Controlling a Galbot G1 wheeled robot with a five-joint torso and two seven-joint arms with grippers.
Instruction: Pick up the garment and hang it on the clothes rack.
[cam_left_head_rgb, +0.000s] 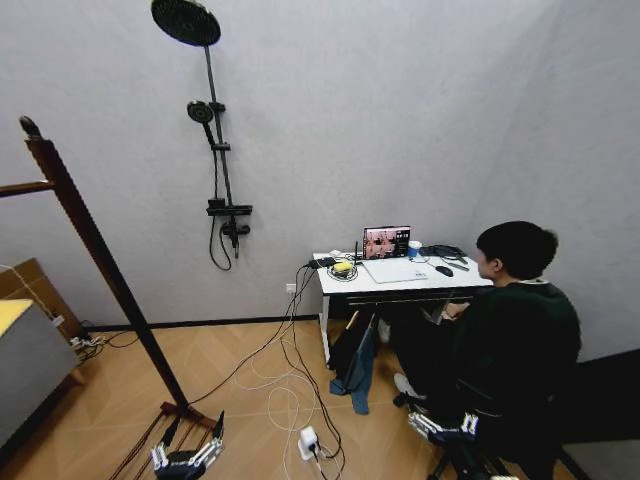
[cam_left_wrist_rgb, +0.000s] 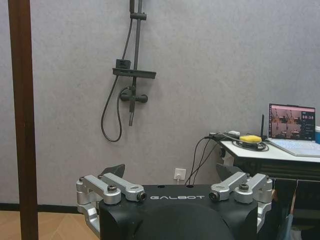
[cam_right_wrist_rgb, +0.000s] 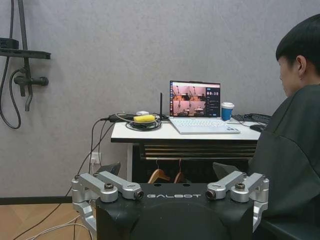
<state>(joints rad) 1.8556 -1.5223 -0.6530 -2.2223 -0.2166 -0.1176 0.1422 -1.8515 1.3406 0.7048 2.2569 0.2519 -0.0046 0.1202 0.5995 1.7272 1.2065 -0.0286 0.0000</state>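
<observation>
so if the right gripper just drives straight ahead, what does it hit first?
Probably the white desk: the open right gripper points at its front edge, under the laptop. The seated person is off to one side. Depth is unclear.

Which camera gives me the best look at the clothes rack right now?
The head view: it shows the clothes rack from the knob on its post down to its foot on the floor, plus part of the horizontal bar. The left wrist view shows a plain stretch of the post. The right wrist view faces the desk instead.

clothes rack (cam_left_head_rgb: 95, 245) bar cut off at left edge, base partly hidden behind left gripper (cam_left_head_rgb: 187, 458)
</observation>
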